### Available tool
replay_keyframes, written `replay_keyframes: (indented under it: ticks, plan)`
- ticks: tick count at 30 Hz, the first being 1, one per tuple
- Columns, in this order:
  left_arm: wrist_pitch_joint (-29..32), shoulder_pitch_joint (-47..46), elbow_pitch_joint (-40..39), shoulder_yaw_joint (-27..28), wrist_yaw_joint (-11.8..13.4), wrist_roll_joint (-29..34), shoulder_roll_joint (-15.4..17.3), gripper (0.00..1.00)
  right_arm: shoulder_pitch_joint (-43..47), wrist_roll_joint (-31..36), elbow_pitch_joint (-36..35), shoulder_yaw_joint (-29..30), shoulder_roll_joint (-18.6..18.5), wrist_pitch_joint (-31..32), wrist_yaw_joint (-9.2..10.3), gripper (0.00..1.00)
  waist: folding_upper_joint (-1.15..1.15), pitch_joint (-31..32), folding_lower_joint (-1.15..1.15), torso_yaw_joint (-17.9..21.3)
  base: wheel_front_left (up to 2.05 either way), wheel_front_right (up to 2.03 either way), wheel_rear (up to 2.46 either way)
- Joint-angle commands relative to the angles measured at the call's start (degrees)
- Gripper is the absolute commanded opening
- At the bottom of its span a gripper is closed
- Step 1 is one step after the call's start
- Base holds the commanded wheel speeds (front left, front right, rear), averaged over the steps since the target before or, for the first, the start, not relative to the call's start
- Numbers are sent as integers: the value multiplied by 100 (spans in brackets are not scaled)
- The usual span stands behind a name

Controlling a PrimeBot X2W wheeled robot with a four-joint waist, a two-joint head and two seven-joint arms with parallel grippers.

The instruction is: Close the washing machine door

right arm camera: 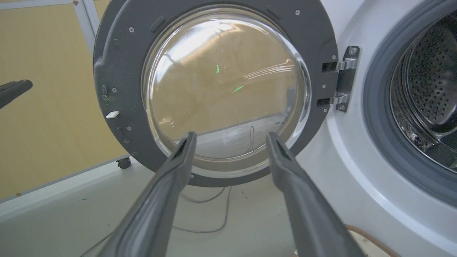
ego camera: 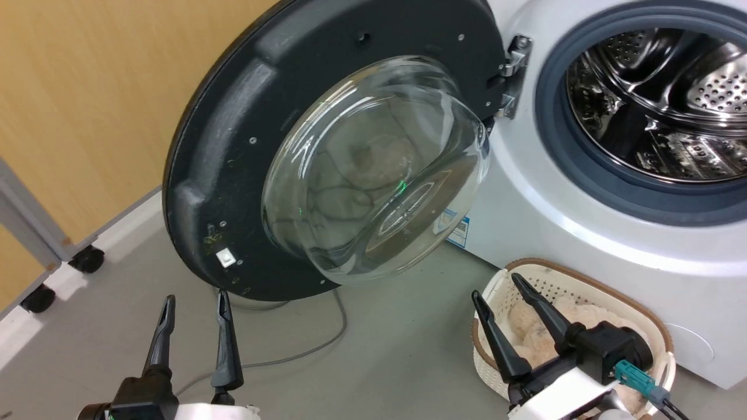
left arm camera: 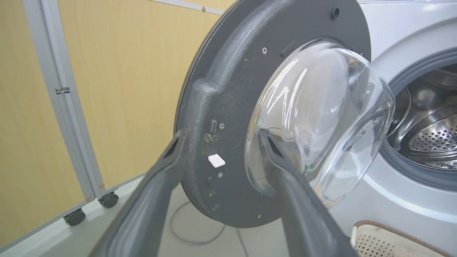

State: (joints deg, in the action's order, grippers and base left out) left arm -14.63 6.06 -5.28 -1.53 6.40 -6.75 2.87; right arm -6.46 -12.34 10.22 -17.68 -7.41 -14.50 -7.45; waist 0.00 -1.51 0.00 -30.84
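The washing machine door point(ego camera: 233, 146), black-rimmed with a bulging clear glass bowl, stands swung wide open to the left of the white washing machine point(ego camera: 583, 221), hinged at its right edge. The steel drum shows inside the grey gasket. My left gripper point(ego camera: 195, 303) hangs open low in front of the door's lower rim, apart from it. In the left wrist view the door point(left arm camera: 221, 89) faces the open left gripper point(left arm camera: 223, 135). My right gripper point(ego camera: 496, 289) is open above the basket; its wrist view shows the door point(right arm camera: 117, 64) ahead of the right gripper point(right arm camera: 232, 137).
A white woven basket point(ego camera: 653, 326) holding beige cloth sits on the floor against the machine's front, under my right gripper. A grey cable point(ego camera: 327, 344) lies on the floor below the door. A wood-panel wall and a wheeled grey frame point(ego camera: 35, 245) stand to the left.
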Motion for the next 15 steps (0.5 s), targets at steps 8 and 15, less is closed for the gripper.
replay_keyframes:
  ticks: [8, 15]
  plan:
    - [-37, 74, -8, -9, -2, -1, 1, 100, -87, -47, 14, -19, -35, -50, -3, 100, 0, 9, 0, 2, 0, 0, 0]
    - [-37, -19, -178, 119, -104, 0, 1, 0, -71, -19, 1, 4, -26, -50, -3, 100, 0, 11, 0, 1, 0, 0, 0]
